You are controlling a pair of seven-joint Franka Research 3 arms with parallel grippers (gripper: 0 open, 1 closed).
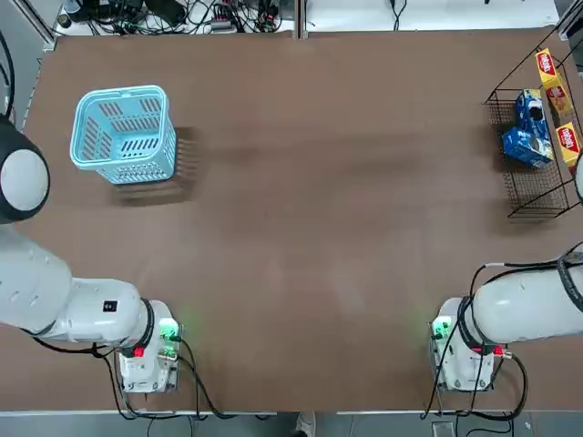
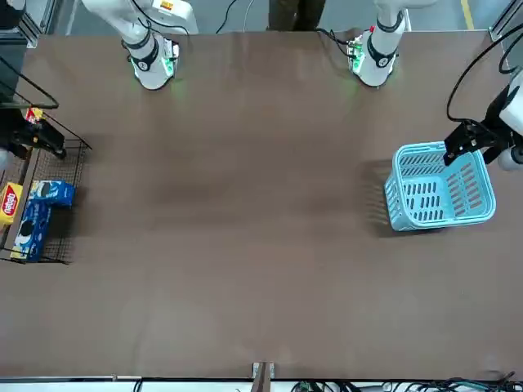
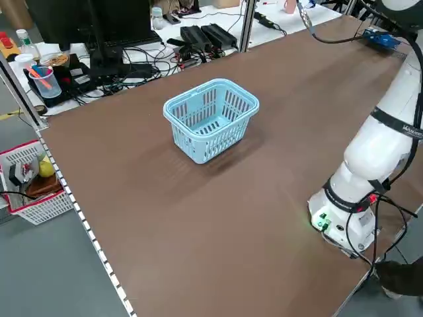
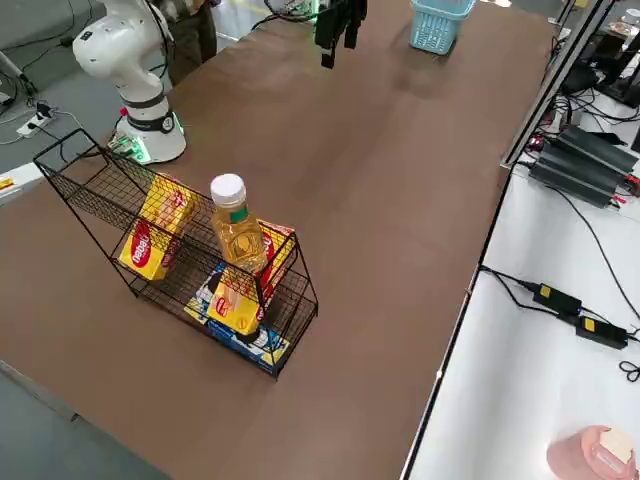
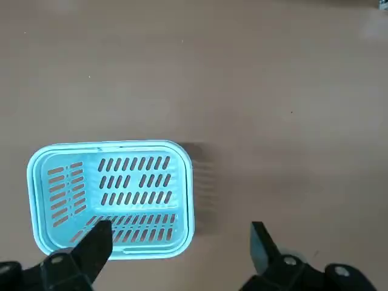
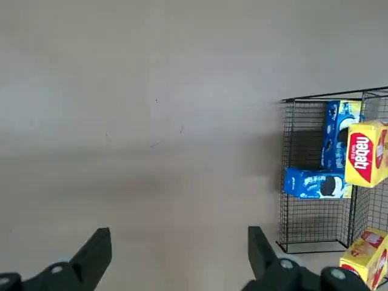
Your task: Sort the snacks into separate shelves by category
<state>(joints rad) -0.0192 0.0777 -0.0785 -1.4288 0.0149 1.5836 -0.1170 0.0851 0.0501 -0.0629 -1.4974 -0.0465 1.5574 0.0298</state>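
Note:
The black wire shelves (image 1: 524,196) stand at the table's far right edge. Blue cookie packets (image 1: 526,127) lie on the low tier, also seen in the right wrist view as blue packets (image 6: 312,183). Yellow boxes (image 1: 547,68) with red labels sit on the higher tiers, one yellow box (image 6: 364,151) above the blue ones. My right gripper (image 6: 177,248) hangs open high over bare table beside the shelves (image 6: 315,230), holding nothing. My left gripper (image 5: 179,242) hovers open and empty above the near rim of the light blue basket (image 5: 188,182).
A bottle of yellow liquid with a white cap (image 4: 238,235) stands on the shelves (image 4: 90,190) among the yellow boxes (image 4: 150,235). The empty blue basket (image 1: 123,135) sits at the far left. Cables and power supplies lie beyond the table's edges.

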